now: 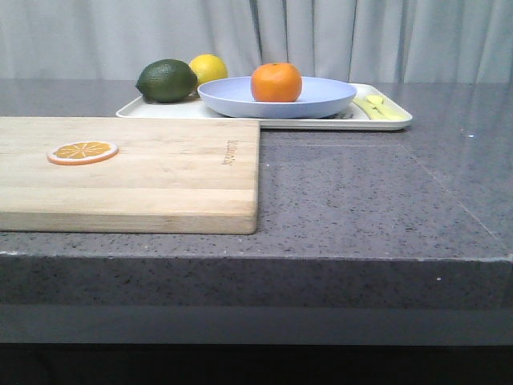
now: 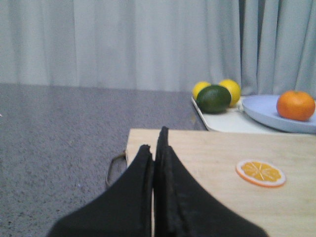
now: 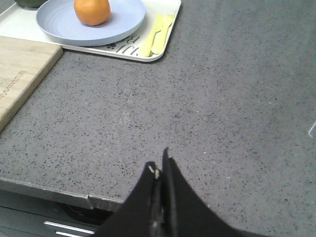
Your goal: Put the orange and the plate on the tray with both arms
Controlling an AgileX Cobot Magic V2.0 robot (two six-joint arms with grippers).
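While both arms are hanging back at the near edge of the counter, neither is carrying anything: the left gripper is showing its fingers pressed together over the near corner of the wooden cutting board, and the right gripper is likewise showing its fingers pressed together above bare grey stone, well apart from the task's things. Farther along the board, a flat orange slice is lying untouched. Beyond the board's far edge, the tray is sitting on the counter, and the plate is resting on it, with the orange sitting in the plate, near its middle. Beside the plate on the tray, a dark green fruit and a lemon are lying at the left end and yellow cutlery at the right. Judging by how everything is lying, the task is looking finished, with nothing left to place.
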